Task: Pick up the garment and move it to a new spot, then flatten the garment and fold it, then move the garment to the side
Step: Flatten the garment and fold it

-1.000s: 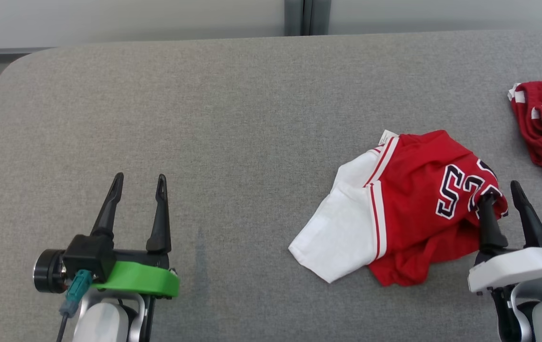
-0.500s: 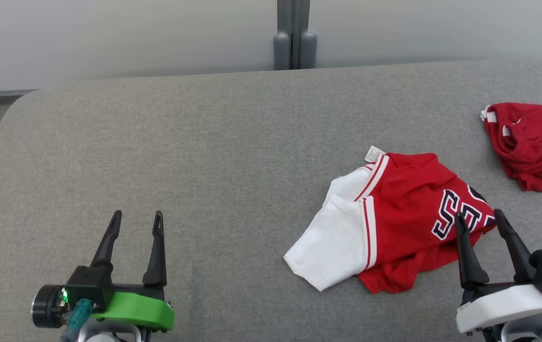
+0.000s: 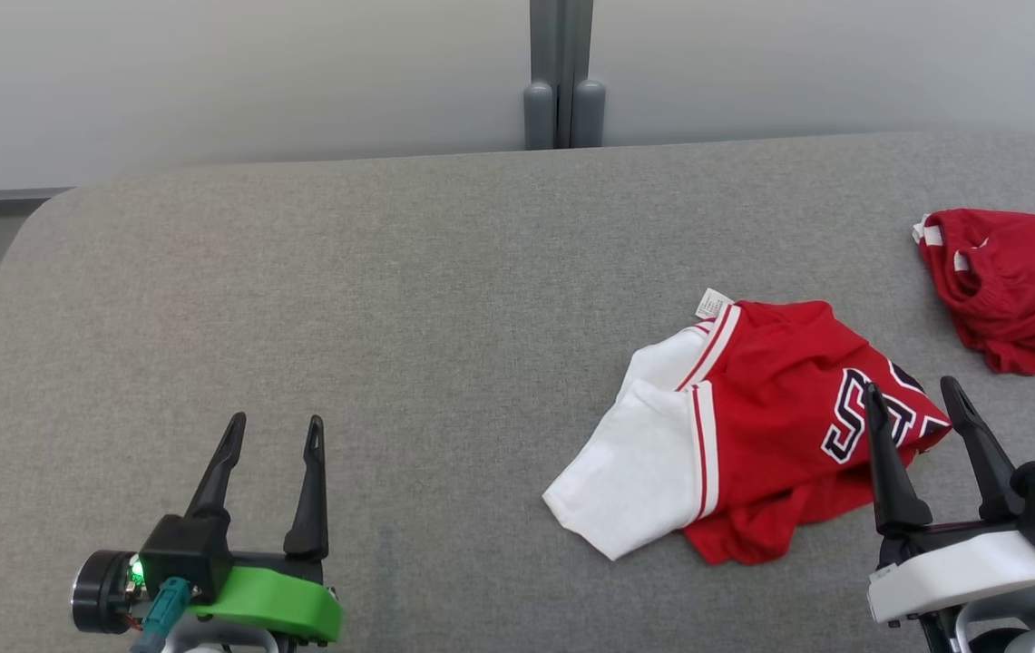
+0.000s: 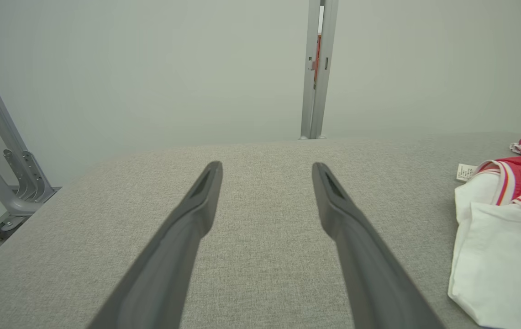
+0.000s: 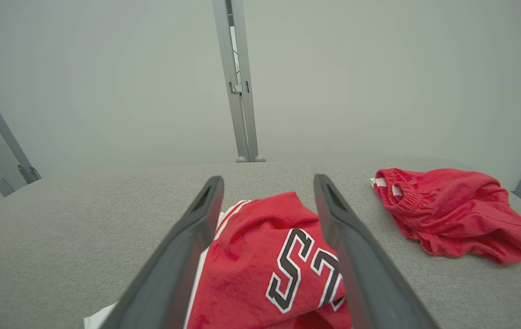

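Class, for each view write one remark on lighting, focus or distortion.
Head view: soft even light, faint shadow under the jersey, everything sharp. Left wrist view: the table's far edge bows, the near fingers look blurred. Right wrist view: fingers soft near the lens, shorts crisp, no glare.

The worktop (image 3: 444,299) is uniform mid-grey with a fine woven fleck. The garment (image 3: 780,426) has a red body, a white sleeve (image 3: 644,462), red-and-white striped trim (image 3: 707,444), dark navy characters (image 3: 848,422) outlined in white, and a white label (image 3: 713,303). The second garment (image 3: 1016,290) is plain red with white tabs (image 3: 932,236). The left hand (image 3: 277,419) has black fingers (image 3: 304,499), a bright green mount (image 3: 268,603), a teal connector (image 3: 163,608) and a green light (image 3: 134,570). The right hand (image 3: 909,385) has black fingers (image 3: 884,472) and a white mount (image 3: 961,567). The wall (image 3: 209,82) is pale grey-white and the post (image 3: 559,73) darker grey.
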Robot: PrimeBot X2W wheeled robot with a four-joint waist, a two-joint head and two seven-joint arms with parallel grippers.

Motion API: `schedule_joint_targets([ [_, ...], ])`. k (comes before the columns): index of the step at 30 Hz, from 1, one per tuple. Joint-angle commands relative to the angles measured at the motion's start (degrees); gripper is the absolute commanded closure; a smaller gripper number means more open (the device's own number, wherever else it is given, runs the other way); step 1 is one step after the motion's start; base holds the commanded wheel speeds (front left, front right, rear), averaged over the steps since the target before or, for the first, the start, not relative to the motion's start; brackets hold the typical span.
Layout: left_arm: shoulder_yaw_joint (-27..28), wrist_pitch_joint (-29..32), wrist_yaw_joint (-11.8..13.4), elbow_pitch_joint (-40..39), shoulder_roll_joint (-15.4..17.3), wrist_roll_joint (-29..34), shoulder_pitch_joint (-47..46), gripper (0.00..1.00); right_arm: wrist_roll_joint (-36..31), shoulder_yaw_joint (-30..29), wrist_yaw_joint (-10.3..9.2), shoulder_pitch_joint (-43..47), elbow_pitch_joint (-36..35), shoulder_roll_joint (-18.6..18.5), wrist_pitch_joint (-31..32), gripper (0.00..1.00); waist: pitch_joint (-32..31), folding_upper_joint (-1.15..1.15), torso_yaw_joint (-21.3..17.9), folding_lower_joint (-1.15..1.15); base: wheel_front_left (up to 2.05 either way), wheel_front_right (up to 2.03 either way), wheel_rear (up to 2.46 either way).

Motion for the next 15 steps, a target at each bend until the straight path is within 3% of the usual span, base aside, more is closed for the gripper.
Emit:
schedule_joint_targets([
  [1, -0.01, 0.02, 0.21, -0.22, 0.35, -0.44, 0.63, 0.0, 0.07, -0.23, -0.06, 0.25, -0.17, -0.11, 0.06, 0.0, 0.1, 0.0, -0.05, 0.0, 0.0, 0.0, 0.0],
  [7, -4.18, 1.62, -2.15, -1.54, -0.78, 0.64, -3.35, 0.0, 0.26, -0.29, -0.06, -0.68, -0.68, 0.11, -0.17, 0.0, 2.23, 0.0, 0.1, 0.0, 0.0, 0.0, 0.0],
  [15, -18.05, 6.51, -6.47, 5.07, -3.76, -0.87, -10.7, 0.0, -0.15, 0.5, -0.06, -3.49, -1.23, 0.24, -0.16, 0.0, 8.61, 0.0, -1.46, 0.0, 0.0, 0.0, 0.0],
])
